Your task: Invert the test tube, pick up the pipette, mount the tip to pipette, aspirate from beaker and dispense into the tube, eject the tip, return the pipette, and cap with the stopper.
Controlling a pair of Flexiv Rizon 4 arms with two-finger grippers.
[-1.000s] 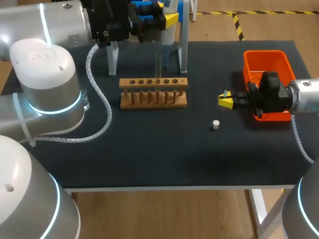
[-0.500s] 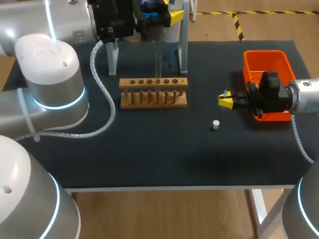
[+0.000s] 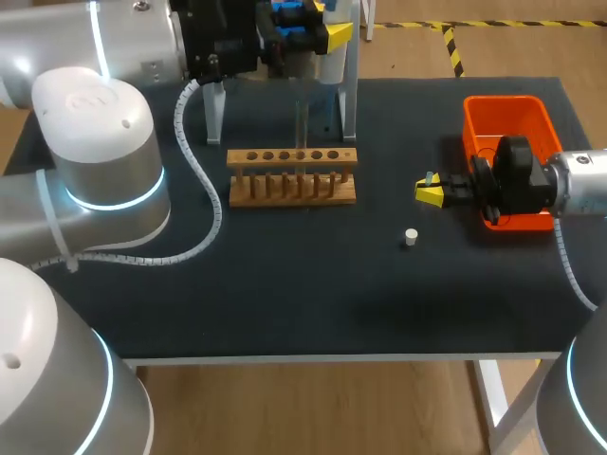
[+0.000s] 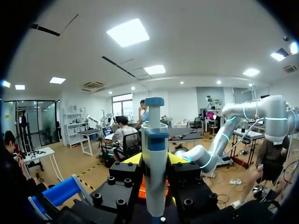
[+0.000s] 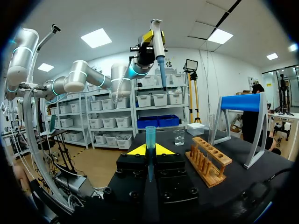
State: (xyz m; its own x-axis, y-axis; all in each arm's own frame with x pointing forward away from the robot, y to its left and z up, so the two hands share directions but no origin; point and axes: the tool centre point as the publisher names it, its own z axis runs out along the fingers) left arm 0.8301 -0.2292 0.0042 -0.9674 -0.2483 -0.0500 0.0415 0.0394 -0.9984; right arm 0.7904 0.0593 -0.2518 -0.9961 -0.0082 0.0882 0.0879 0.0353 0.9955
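Above dark table (image 3: 285, 303), left gripper (image 4: 154, 161) holds pipette (image 4: 154, 126) upright.

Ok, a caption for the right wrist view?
Right gripper holding a blue pipette tip, test tube rack and beaker ahead, left gripper holding the pipette aloft.

No legible text, labels, numbers or signs on anything.

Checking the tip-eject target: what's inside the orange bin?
The far part of the orange bin shows bare floor with nothing lying there. The black body of the right gripper, which holds a blue pipette tip, covers the near part, so anything there cannot be seen.
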